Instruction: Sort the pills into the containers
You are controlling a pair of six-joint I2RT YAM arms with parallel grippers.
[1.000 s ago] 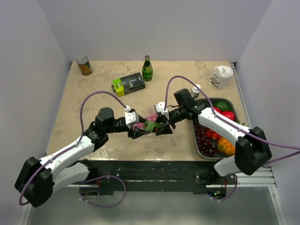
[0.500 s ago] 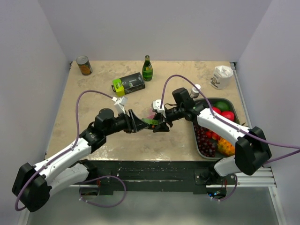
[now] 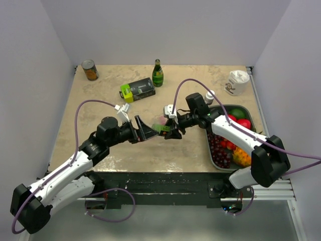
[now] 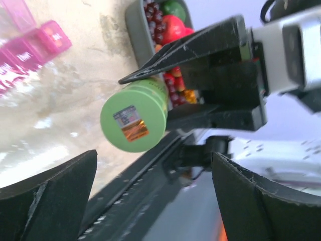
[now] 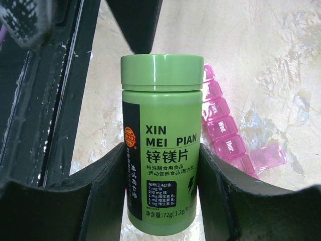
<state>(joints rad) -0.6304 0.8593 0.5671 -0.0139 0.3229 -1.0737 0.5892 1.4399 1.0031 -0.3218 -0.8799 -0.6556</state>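
The left gripper (image 3: 144, 128) is found released from the cap of the green pill bottle (image 5: 160, 100), its jaws now spread wide. The bottle is pinched by the right gripper (image 3: 172, 131) above the pink pill organiser (image 5: 223, 133). The cap appears still seated, so a re-grip is judged likely.

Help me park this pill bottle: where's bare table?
Bare tabletop on the left, between the can, the black-and-lime box and the left arm; also the back strip between the glass bottle and the white cup. Crowded: the centre, where the pink organiser, left gripper and right gripper meet, and the right edge with the fruit tray.
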